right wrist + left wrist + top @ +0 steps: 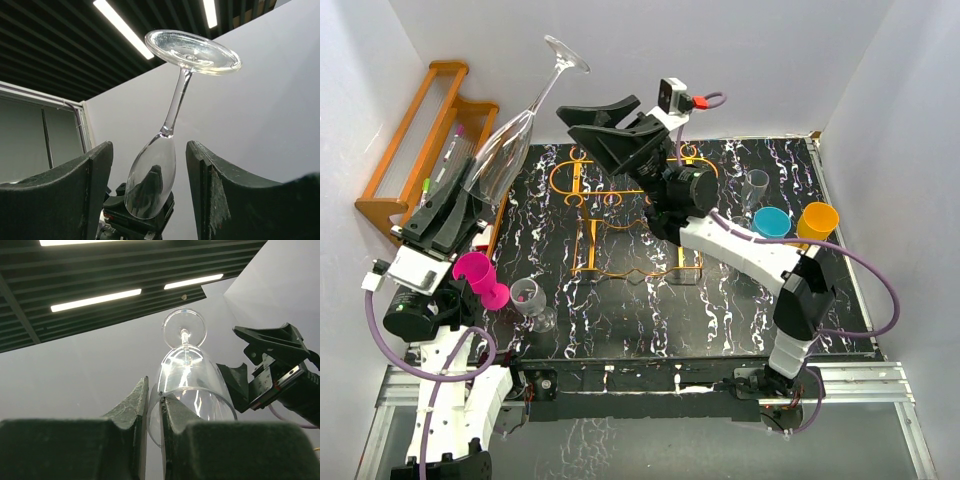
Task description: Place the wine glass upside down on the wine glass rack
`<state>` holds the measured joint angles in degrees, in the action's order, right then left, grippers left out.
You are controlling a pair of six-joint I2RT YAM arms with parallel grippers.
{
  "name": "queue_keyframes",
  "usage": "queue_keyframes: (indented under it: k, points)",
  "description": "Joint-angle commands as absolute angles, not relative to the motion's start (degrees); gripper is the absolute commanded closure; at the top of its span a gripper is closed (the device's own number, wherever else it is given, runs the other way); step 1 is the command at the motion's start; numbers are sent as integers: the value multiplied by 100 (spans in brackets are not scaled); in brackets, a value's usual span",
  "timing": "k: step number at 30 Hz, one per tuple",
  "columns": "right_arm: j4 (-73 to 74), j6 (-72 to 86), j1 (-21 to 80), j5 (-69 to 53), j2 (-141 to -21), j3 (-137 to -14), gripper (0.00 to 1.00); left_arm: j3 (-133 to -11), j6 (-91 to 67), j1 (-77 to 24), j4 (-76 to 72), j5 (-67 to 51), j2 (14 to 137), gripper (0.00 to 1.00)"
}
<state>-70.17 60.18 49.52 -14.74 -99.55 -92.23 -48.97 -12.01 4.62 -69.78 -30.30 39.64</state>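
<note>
Fingers of the left claw (154,390) pinch the rim of the wine glass (187,367), one inside the bowl and one outside. The glass is held in the air, tilted, with its foot uppermost, over the far-left part of the counter (650,310). The right claw (570,123) is spread wide, facing the stem and apart from it. Below the right arm, the orange-gold wine glass rack (582,240) stands on the black marbled counter. A pink goblet (478,275) stands beside the left arm.
</note>
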Motion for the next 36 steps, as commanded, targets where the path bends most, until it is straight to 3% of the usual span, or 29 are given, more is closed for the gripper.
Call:
queue_keyframes:
  k: [1, 13, 21, 30, 36]
  points:
    - [-7135, 5893, 5188, -1178, -10121, -9733, 37, -5059, -1320, 435, -7176, -3138, 3904, 100]
    - [-7175, 5955, 5365, -916, -10480, -10139, 39, -5011, -1438, 433, -7057, -3277, 3823, 100]
    - [-7189, 6092, 5430, -871, -10809, -10563, 47, -4937, -1495, 439, -7013, -3322, 3780, 100]
    - [-7390, 6262, 5455, -823, -10965, -10657, 64, -4818, -1512, 437, -7050, -3382, 3779, 100]
    - [-7704, 6463, 5457, -762, -11040, -10621, 68, -4792, -1521, 439, -7062, -3459, 3796, 100]
